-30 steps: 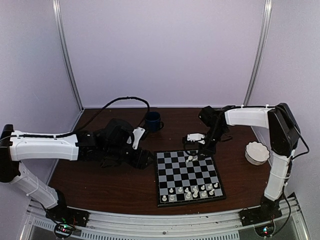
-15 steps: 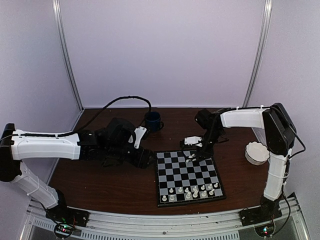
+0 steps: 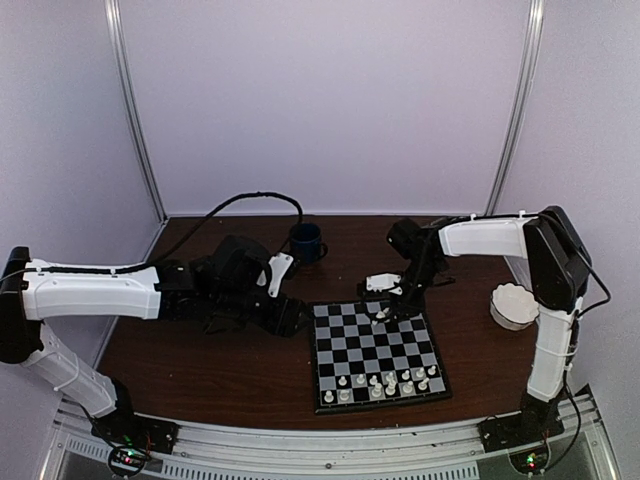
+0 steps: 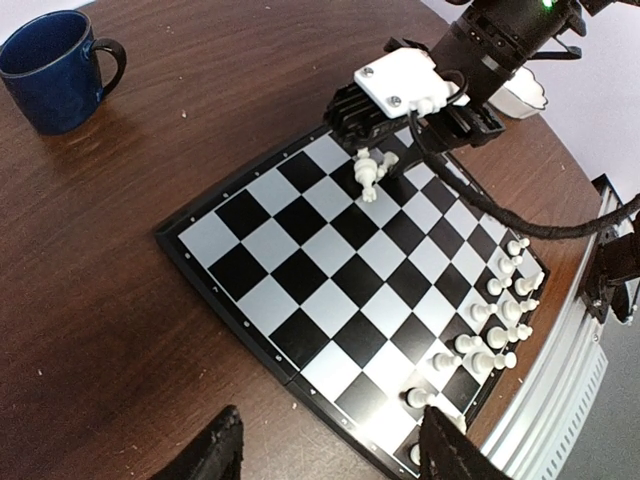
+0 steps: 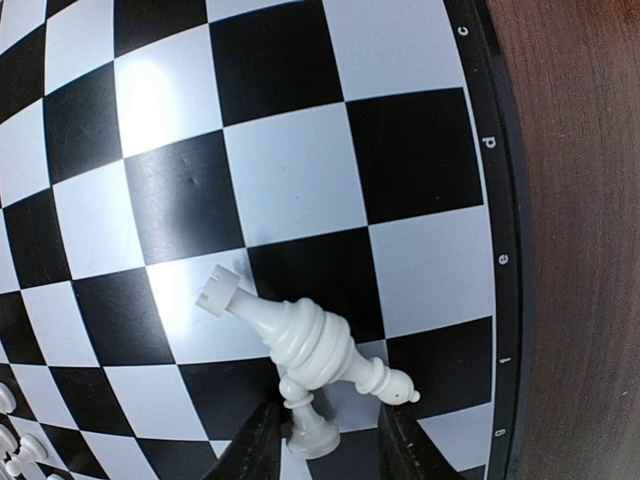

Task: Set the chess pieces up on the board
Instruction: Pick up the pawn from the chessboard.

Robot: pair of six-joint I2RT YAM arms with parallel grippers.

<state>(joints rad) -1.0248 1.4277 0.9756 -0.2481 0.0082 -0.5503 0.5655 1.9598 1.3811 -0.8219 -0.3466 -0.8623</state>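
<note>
Right fingers (image 5: pixel 262 445): part-spread, straddling a pawn (image 5: pixel 305 425) near the board (image 5: pixel 300 180)'s far edge, not pinching yet.
Snag: tall piece (image 5: pixel 315 345) lies tilted against the pawn.
Advice: close low on the pawn and lift straight up, so the tall piece slides off.
Left fingers (image 4: pixel 215 455): spread, empty, beside the board.

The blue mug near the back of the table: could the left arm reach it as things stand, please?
Probably yes. The mug stands alone on the bare table, the left gripper hangs open and empty beside the board, and nothing lies between them.
</note>
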